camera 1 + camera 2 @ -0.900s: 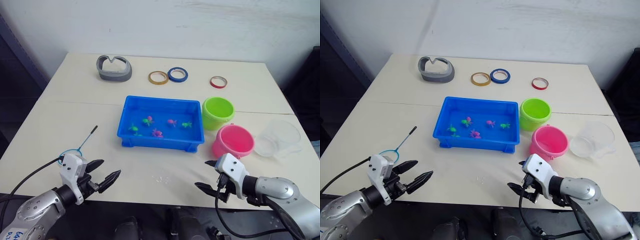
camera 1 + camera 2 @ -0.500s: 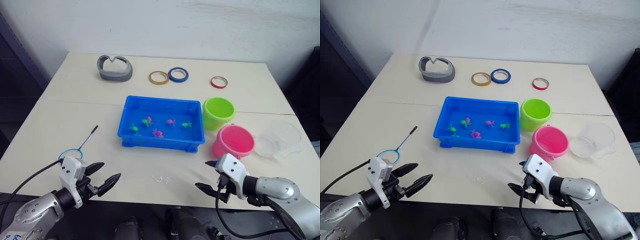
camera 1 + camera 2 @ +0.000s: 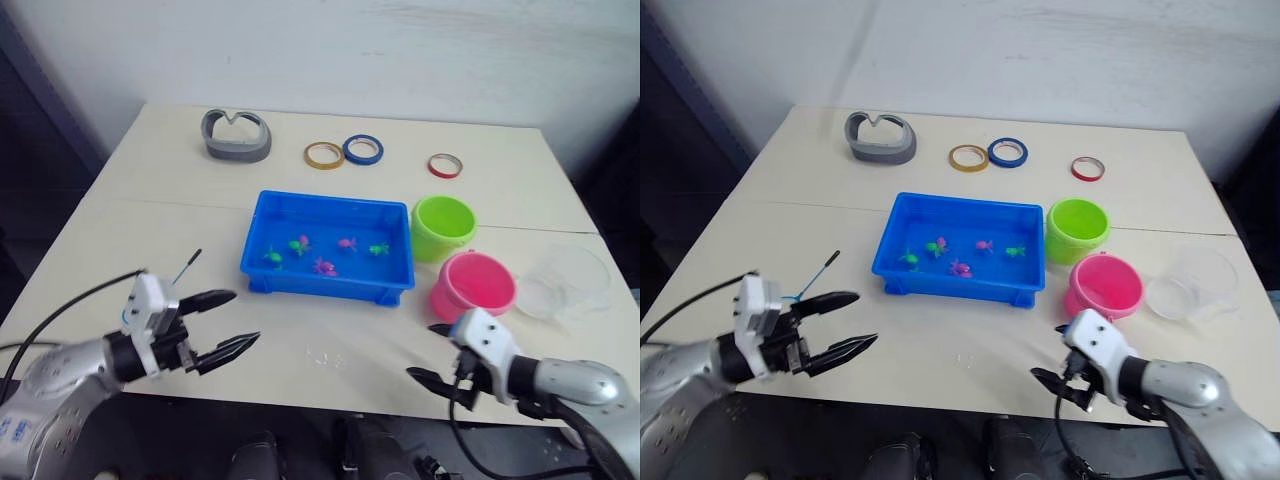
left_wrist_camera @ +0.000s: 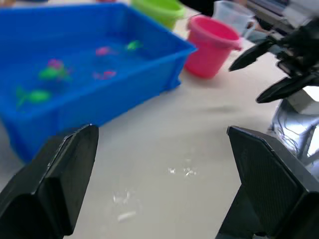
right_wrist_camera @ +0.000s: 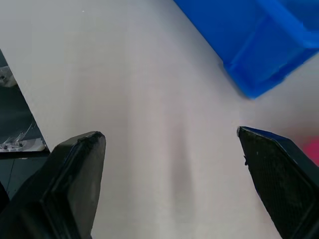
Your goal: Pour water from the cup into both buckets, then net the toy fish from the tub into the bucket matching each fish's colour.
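Observation:
The blue tub (image 3: 328,288) sits mid-table with several green and pink toy fish (image 3: 322,266) in water. To its right stand the green bucket (image 3: 442,228) and, nearer, the pink bucket (image 3: 472,285). The clear cup (image 3: 572,283) stands right of the pink bucket. The net's black handle (image 3: 186,267) lies left of the tub; its blue hoop is mostly hidden behind my left arm. My left gripper (image 3: 246,317) hovers open near the front left, holding nothing. My right gripper (image 3: 421,350) is open and holds nothing, at the front edge below the pink bucket.
At the back lie a grey curved holder (image 3: 236,135) and three tape rings: yellow (image 3: 322,154), blue (image 3: 361,149), red (image 3: 444,165). Small water drops (image 3: 322,357) mark the table in front of the tub. The table's front edge runs just under both grippers.
My left gripper has risen and moved forward over the net's hoop, its fingers still spread wide. My right gripper has drifted slightly right. The view has shifted a little.

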{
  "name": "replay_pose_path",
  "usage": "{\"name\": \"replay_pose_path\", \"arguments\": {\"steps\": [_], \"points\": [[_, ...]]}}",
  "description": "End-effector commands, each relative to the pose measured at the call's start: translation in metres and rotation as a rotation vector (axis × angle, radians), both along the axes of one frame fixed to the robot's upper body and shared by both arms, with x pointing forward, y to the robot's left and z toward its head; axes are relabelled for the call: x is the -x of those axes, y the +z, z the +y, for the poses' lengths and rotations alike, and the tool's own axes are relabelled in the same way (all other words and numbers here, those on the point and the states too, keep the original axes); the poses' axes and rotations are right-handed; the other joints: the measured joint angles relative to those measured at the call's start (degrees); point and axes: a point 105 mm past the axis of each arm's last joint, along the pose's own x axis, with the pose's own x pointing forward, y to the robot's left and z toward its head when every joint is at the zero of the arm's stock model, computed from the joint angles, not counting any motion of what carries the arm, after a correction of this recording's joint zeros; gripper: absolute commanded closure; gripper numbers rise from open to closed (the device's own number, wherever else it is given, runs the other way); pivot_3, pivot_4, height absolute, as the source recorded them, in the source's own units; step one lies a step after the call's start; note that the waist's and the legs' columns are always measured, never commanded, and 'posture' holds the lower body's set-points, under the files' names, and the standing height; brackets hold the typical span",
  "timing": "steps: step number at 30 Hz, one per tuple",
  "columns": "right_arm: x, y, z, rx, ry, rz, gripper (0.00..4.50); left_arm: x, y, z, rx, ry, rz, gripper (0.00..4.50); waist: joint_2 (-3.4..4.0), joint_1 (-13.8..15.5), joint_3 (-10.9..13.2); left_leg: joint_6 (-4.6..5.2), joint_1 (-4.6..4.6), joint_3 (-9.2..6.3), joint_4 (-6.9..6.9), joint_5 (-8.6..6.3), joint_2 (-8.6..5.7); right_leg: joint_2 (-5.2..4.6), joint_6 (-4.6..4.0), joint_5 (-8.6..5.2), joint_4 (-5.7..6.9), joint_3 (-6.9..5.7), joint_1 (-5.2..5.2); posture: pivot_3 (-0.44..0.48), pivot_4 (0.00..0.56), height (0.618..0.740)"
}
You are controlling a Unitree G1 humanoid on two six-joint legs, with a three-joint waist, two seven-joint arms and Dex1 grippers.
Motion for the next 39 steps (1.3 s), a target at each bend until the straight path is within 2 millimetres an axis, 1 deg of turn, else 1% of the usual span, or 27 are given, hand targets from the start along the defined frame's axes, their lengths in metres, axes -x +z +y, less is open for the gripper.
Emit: {"name": "replay_pose_path", "arguments": {"steps": [1,3,4,5,8,9,11,15,17,19,22,25,30,35,39], "points": [[0.007,0.024,-0.020,0.029,-0.070,-0.056,0.03,-0.008,0.012,-0.013,0.024,-0.140,-0.045,0.00,0.00,-0.01,0.00,0.00,0.02,0.03,0.00,0.00,0.01,0.01,0.00,0.00,0.00,0.03,0.00,0.000,0.150,0.738],[0.015,0.034,-0.047,0.074,-0.186,-0.078,0.03,-0.019,0.024,-0.021,0.043,-0.248,-0.067,0.00,0.02,0.51,0.02,0.00,-0.01,0.03,0.01,0.01,-0.01,0.02,0.01,0.01,0.02,0.02,0.00,0.000,0.150,0.738],[0.019,0.037,-0.057,0.089,-0.228,-0.085,0.03,-0.024,0.028,-0.024,0.042,-0.286,-0.074,0.00,0.03,0.81,0.02,-0.02,-0.01,-0.01,0.02,0.02,0.00,0.05,0.02,0.01,0.01,-0.01,0.00,0.000,0.150,0.738],[0.020,0.042,-0.071,0.096,-0.306,-0.108,0.03,-0.031,0.031,-0.028,0.036,-0.324,-0.087,0.00,0.03,0.98,0.02,-0.02,-0.02,-0.04,0.03,0.03,-0.02,0.05,0.03,0.01,0.02,-0.03,0.02,0.000,0.150,0.738],[0.026,0.051,-0.108,0.117,-0.515,-0.176,0.03,-0.050,0.040,-0.039,0.030,-0.402,-0.117,0.00,-0.03,0.60,-0.02,-0.03,0.00,0.02,0.04,0.03,-0.01,0.07,0.06,0.03,-0.01,0.00,0.06,0.000,0.150,0.738],[0.028,0.052,-0.115,0.129,-0.555,-0.191,0.03,-0.056,0.042,-0.042,0.028,-0.417,-0.124,0.00,-0.03,0.43,-0.02,-0.02,0.01,0.05,0.04,0.02,-0.02,0.07,0.07,0.04,0.00,0.03,0.07,0.000,0.150,0.738],[0.035,0.051,-0.132,0.138,-0.689,-0.215,0.03,-0.067,0.044,-0.052,0.027,-0.465,-0.142,0.00,0.00,0.22,-0.01,-0.02,0.03,0.15,0.04,0.03,-0.01,0.09,0.08,0.04,0.01,0.11,0.06,0.000,0.150,0.738],[0.042,0.045,-0.154,0.108,-0.916,-0.234,0.03,-0.081,0.045,-0.067,0.018,-0.533,-0.160,0.00,0.03,0.05,0.01,-0.14,0.07,0.18,0.02,0.09,0.03,0.16,0.08,0.04,0.09,0.14,0.03,0.000,0.150,0.738],[0.045,0.042,-0.160,0.119,-1.013,-0.272,0.03,-0.086,0.047,-0.071,0.020,-0.557,-0.171,0.00,0.08,0.09,0.01,-0.16,0.06,0.21,0.05,0.11,0.02,0.15,0.08,0.04,0.17,0.19,-0.06,0.000,0.150,0.738],[0.046,0.040,-0.163,0.093,-1.125,-0.316,0.03,-0.090,0.049,-0.076,0.022,-0.574,-0.174,0.00,0.12,0.13,0.00,-0.18,0.01,0.22,0.04,0.14,0.03,0.15,0.06,0.03,0.23,0.20,-0.15,0.000,0.150,0.738],[0.044,0.031,-0.161,0.069,-1.235,-0.335,0.03,-0.093,0.049,-0.083,0.015,-0.606,-0.179,0.00,0.17,0.07,0.00,-0.23,-0.01,0.26,0.05,0.17,0.03,0.15,0.04,0.02,0.35,0.24,-0.26,0.000,0.150,0.738],[0.038,0.026,-0.164,0.031,-1.342,-0.369,0.03,-0.094,0.049,-0.090,0.002,-0.630,-0.183,0.00,0.32,0.07,-0.04,-0.22,-0.03,0.30,0.07,0.18,0.01,0.13,0.03,0.01,0.42,0.27,-0.31,0.000,0.150,0.738],[0.021,0.024,-0.172,-0.021,-1.432,-0.411,0.03,-0.098,0.051,-0.096,-0.024,-0.627,-0.187,0.00,0.44,0.04,-0.07,-0.20,-0.02,0.34,0.09,0.19,-0.01,0.13,0.03,0.01,0.46,0.30,-0.32,0.000,0.150,0.738],[0.002,0.019,-0.178,-0.055,-1.460,-0.401,0.03,-0.103,0.049,-0.101,-0.051,-0.594,-0.193,0.00,0.49,0.01,-0.07,-0.23,-0.01,0.34,0.09,0.20,0.01,0.16,0.02,0.00,0.51,0.31,-0.35,0.000,0.150,0.738],[-0.010,0.017,-0.183,-0.071,-1.484,-0.398,0.03,-0.102,0.050,-0.098,-0.050,-0.580,-0.191,0.00,0.53,-0.04,-0.06,-0.21,-0.02,0.35,0.09,0.21,0.00,0.15,0.02,0.00,0.54,0.32,-0.36,0.000,0.150,0.738]]}}
